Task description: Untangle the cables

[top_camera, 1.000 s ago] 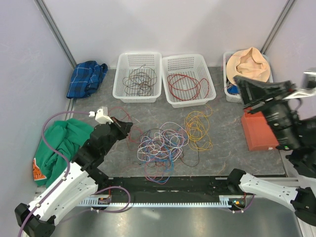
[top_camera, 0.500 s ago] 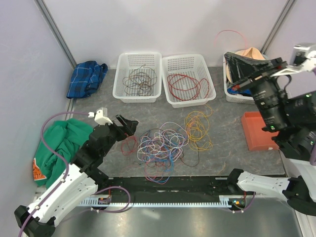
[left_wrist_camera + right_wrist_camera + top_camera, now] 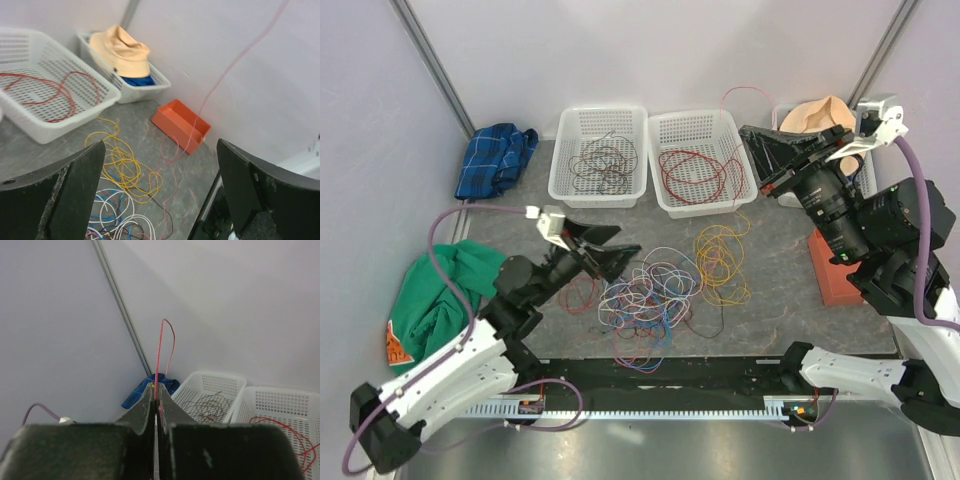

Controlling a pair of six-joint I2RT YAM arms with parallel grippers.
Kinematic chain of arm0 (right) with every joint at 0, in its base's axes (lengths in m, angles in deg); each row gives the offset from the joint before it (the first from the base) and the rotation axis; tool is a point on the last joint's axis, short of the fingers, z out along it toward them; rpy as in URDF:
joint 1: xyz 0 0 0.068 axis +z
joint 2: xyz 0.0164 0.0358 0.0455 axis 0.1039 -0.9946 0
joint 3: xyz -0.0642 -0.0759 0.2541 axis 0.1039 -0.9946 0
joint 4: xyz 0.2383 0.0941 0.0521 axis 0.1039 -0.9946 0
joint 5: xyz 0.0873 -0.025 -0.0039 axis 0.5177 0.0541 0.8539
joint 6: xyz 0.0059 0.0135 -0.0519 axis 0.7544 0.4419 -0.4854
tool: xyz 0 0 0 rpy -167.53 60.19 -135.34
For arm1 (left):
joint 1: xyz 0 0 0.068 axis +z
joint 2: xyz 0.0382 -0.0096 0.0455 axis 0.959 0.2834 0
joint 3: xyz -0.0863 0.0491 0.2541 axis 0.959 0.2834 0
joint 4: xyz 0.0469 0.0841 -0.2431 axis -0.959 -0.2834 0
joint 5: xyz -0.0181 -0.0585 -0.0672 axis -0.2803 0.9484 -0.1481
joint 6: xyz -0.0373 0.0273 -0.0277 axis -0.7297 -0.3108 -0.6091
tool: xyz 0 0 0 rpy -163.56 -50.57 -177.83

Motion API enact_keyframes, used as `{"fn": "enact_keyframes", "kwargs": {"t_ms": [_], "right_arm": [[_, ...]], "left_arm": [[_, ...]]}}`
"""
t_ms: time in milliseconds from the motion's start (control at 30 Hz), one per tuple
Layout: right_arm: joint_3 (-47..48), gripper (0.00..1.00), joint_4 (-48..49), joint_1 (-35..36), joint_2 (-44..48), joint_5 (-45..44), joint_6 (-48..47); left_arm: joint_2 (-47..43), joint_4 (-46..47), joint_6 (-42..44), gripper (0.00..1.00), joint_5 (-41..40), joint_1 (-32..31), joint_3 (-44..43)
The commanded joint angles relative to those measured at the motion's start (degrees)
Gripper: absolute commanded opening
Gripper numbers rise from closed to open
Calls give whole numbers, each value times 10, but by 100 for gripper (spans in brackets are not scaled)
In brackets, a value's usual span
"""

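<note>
A tangle of thin cables (image 3: 648, 293), white, blue, purple and dark, lies mid-table, with a yellow cable (image 3: 722, 262) looped to its right. My left gripper (image 3: 612, 246) hovers open at the tangle's left edge with nothing between its fingers; in its wrist view (image 3: 160, 150) the yellow cable (image 3: 120, 160) lies below. My right gripper (image 3: 748, 133) is raised beside the middle basket, shut on a thin red cable (image 3: 159, 350) whose end loops above the tips (image 3: 740, 93). That red cable (image 3: 225, 75) runs slanting up from the table.
At the back, one white basket (image 3: 565, 150) holds a dark brown cable and another white basket (image 3: 665, 125) holds a red cable. A third basket carries a tan hat (image 3: 815, 115). An orange box (image 3: 835, 275) sits at the right, blue cloth (image 3: 495, 160) and green cloth (image 3: 445, 285) at the left.
My left gripper has opened, let go of its red cable, and moved right toward the tangle. The right arm has swung left from over the hat basket, carrying the red cable.
</note>
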State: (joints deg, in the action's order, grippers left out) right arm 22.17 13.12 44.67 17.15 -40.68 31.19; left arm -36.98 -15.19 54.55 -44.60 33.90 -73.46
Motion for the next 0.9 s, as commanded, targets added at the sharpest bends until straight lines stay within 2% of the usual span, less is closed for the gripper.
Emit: {"fn": "enact_keyframes", "kwargs": {"t_ms": [0, 100, 467, 667, 767, 867], "right_arm": [[-12, 0, -5, -1, -8, 39, 32], [-19, 0, -8, -1, -17, 54, 44], [-54, 0, -11, -1, -25, 112, 80], [-70, 0, -11, -1, -17, 124, 88], [-76, 0, -11, -1, -11, 123, 88], [-85, 0, -11, -2, -2, 115, 87]], "left_arm": [[74, 94, 153, 100, 13, -90, -52], [123, 101, 184, 100, -6, -119, -76], [326, 169, 203, 100, 13, -134, -156], [386, 165, 222, 100, -17, -134, -207], [405, 154, 232, 84, -34, -134, -227], [402, 150, 230, 25, -32, -134, -231]]}}
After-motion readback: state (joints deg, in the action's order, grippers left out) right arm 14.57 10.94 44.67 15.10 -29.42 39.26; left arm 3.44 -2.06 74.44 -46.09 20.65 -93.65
